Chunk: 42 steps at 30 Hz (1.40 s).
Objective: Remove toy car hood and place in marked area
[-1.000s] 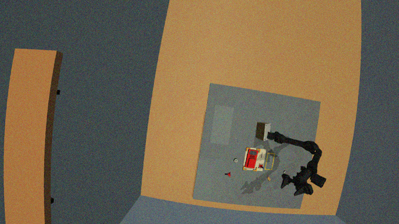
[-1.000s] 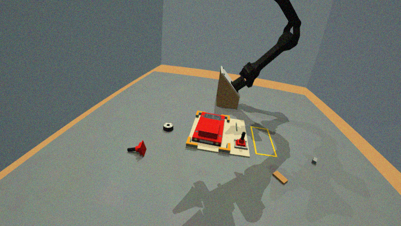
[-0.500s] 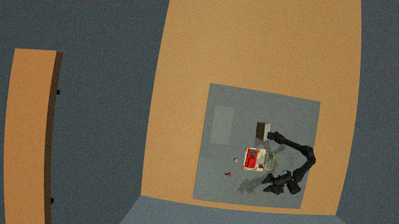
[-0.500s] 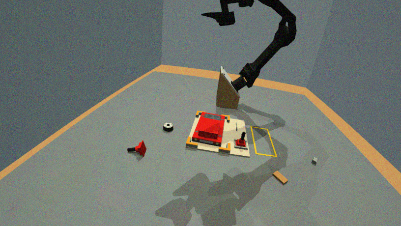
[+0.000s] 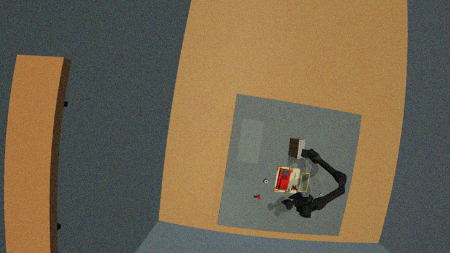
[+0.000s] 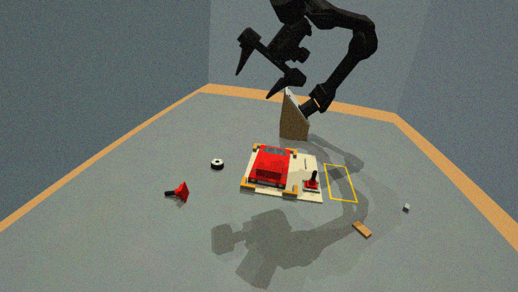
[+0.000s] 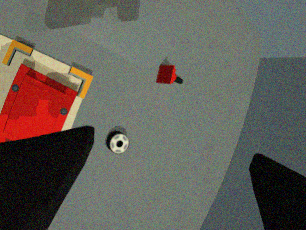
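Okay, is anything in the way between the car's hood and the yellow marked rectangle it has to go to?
A small red stand with a black post sits on the beige board, between the red toy car and the yellow marked area. The open gripper hangs high above, holding nothing.
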### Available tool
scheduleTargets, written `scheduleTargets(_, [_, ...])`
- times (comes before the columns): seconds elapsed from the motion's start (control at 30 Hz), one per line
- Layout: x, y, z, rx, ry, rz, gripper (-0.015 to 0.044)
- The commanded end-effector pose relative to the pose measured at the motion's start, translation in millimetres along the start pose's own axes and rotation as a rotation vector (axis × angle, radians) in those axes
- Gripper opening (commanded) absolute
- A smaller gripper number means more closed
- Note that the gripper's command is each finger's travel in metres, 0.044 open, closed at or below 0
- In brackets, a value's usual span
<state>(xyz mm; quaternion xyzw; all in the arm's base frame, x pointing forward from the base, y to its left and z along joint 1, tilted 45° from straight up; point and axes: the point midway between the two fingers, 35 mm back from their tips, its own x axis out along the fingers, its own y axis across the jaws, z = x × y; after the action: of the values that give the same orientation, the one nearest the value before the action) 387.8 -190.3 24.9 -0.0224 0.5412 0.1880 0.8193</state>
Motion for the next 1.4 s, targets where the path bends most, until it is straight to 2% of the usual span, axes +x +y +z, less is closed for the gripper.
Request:
scheduleTargets(0.0, [28, 29, -6, 0.072, 0.055, 0.137, 0.044])
scheduleTargets(0.23, [73, 94, -29, 0.241, 0.22, 0.404, 0.044])
scheduleTargets(0.4, [88, 136, -37, 0.348, 0.335, 0.539, 0.044])
scheduleTargets(1.37, [101, 149, -39, 0.358, 0.346, 0.551, 0.044])
